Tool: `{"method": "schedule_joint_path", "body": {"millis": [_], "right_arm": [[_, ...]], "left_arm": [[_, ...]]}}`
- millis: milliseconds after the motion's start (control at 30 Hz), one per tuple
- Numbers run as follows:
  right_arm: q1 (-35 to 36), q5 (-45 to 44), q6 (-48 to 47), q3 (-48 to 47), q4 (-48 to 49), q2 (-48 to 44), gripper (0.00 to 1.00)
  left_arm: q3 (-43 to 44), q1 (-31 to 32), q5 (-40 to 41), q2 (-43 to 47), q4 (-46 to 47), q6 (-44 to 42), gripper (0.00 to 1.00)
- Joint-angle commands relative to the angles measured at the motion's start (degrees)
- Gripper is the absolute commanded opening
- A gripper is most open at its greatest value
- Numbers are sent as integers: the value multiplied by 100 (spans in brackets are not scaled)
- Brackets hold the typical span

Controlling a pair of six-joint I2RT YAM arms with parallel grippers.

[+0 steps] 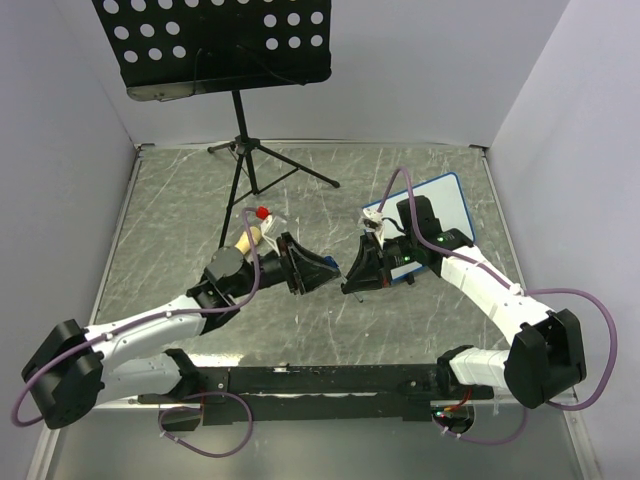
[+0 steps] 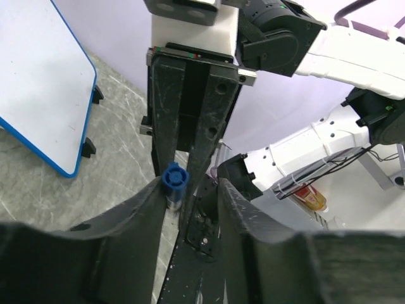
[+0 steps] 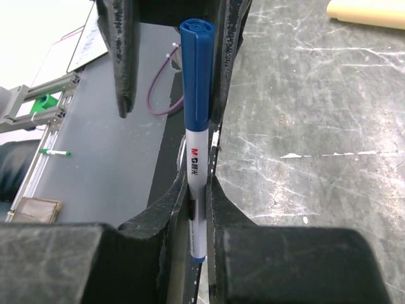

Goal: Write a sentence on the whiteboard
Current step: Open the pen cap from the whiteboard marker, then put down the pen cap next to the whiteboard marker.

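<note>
grey marbled tabletop [image 1: 330, 325] is seen between plain pale walls, with the arm bases bolted along its near edge. just beyond them, at mid-table, the two grippers are set tip to tip. the right gripper [image 3: 196, 190] is closed tight on the white barrel of a marker [image 3: 195, 168], which is held out toward the other arm. the left gripper [image 2: 190, 190] is set roughly half open around the blue cap [image 3: 196, 69]: one finger is seen against the cap, while a gap is left on the other side, so the cap is not yet clamped. the step in hand is judged to be uncapping, ahead of any writing. the next move calls for the left jaws to be closed squarely on the cap and the grippers to be drawn apart along the marker's axis, the barrel being held firm. farther back on the right, the whiteboard [image 1: 452, 198] is found near the right wall, just behind the right arm, by which its lower part is covered; no writing can be made out on the face that shows. behind the left gripper a small red-topped item [image 1: 262, 212] is too small to be named. farthest off, a black perforated music stand [image 1: 215, 40] is cut off by the top edge.
</note>
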State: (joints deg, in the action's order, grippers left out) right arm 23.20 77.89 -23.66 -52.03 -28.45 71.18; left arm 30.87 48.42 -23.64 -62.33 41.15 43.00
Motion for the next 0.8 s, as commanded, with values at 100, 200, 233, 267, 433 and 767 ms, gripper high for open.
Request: {"method": "schedule_joint_path", "body": {"millis": [100,200,233,267,433,767], "right_arm": [[-44,183,-174,9,94,-7,0],[-35,174,-200,-9,76,28,0],[-35,174,-244,-18,15,45,0],[-35,165,-253,-26,6,54,0],[-26,-54,-280,17,-12,89,0],[203,-476,-587,-246,-425,441,0]], "left_arm": [[174,18,131,-87,596,24,37],[147,18,228,18,596,24,13],[104,18,263,45,605,41,9],[77,18,255,71,631,68,3],[-773,-287,999,789,1464,585,1],[-1637,-1810,1275,2585,136,1624,1]]}}
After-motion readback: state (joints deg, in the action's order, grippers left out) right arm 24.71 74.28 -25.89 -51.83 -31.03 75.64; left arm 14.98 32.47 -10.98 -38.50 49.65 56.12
